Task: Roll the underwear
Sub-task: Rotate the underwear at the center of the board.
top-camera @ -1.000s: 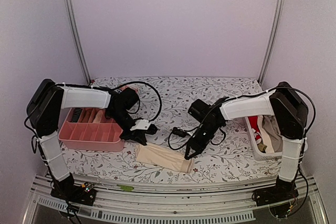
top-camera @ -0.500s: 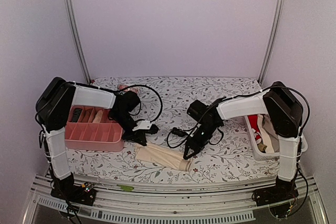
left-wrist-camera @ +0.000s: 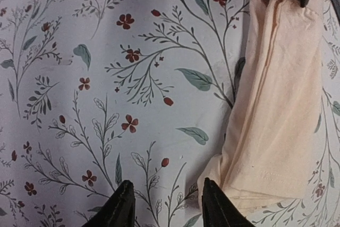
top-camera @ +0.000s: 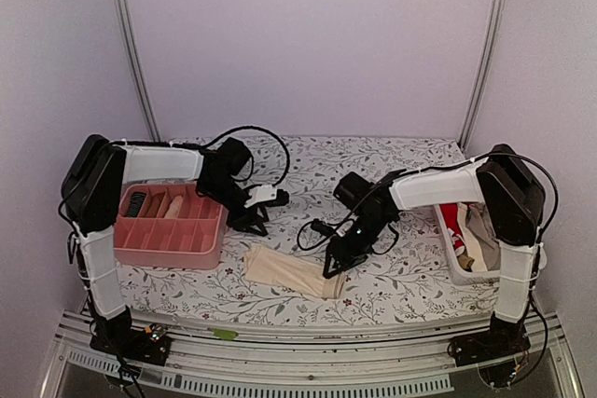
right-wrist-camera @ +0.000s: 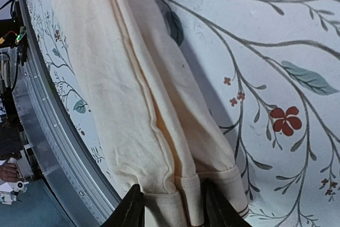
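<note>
One cream underwear [top-camera: 284, 269] lies folded into a long strip near the table's front, with its banded end to the right. My left gripper [top-camera: 252, 226] is open and empty, just behind the strip's left end. In the left wrist view [left-wrist-camera: 167, 208] its fingers stand over bare cloth beside the underwear [left-wrist-camera: 276, 104]. My right gripper [top-camera: 332, 267] is open and low at the strip's right end. In the right wrist view [right-wrist-camera: 172, 211] its fingers straddle the waistband of the underwear [right-wrist-camera: 122, 67].
A pink divided tray [top-camera: 163, 256] stands at the left with a beige roll [top-camera: 173, 204] and a dark roll [top-camera: 137, 202] in it. A white basket [top-camera: 451, 253] of more garments stands at the right. A black cable [top-camera: 312, 230] loops between the arms.
My left gripper has drawn back from the underwear's left end toward the rear. The strip has shifted slightly. My right gripper stays at the right end.
</note>
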Controlling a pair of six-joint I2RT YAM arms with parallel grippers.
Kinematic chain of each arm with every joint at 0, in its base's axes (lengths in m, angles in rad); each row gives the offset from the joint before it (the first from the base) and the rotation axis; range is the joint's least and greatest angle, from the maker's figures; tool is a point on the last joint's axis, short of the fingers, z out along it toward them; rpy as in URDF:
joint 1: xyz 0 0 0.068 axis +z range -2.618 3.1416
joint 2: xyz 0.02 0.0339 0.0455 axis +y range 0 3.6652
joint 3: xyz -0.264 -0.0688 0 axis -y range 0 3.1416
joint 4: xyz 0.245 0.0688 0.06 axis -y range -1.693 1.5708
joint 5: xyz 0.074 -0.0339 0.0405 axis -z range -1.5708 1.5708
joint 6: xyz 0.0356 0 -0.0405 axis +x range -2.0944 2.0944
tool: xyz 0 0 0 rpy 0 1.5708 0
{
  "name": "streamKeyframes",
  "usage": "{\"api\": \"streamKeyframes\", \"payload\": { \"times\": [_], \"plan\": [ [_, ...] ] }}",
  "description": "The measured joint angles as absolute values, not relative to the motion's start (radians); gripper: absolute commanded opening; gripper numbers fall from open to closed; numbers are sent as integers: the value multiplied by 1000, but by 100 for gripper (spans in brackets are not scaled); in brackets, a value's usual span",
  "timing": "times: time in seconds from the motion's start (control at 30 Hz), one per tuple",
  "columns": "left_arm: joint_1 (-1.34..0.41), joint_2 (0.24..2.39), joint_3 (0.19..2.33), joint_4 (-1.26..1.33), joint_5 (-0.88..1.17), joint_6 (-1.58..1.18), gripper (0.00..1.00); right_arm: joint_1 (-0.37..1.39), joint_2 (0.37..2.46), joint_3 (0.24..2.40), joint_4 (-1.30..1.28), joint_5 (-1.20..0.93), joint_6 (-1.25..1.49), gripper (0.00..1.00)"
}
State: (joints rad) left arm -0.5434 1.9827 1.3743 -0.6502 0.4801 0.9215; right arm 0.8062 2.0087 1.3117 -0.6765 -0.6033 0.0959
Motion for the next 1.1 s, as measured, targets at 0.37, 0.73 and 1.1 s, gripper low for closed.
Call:
{"api": "streamKeyframes", "payload": {
  "times": [0.37,0.73,1.1],
  "plan": [
    [-578,1631,1123,-690,444,903,33,744,1868,1312,-664,-487,248,47],
    [-771,1657,933,-699,385,839,32,688,1816,1232,-658,-389,279,41],
    [-708,1850,1081,-582,347,747,29,687,1772,1147,-651,-371,301,36]
  ]
}}
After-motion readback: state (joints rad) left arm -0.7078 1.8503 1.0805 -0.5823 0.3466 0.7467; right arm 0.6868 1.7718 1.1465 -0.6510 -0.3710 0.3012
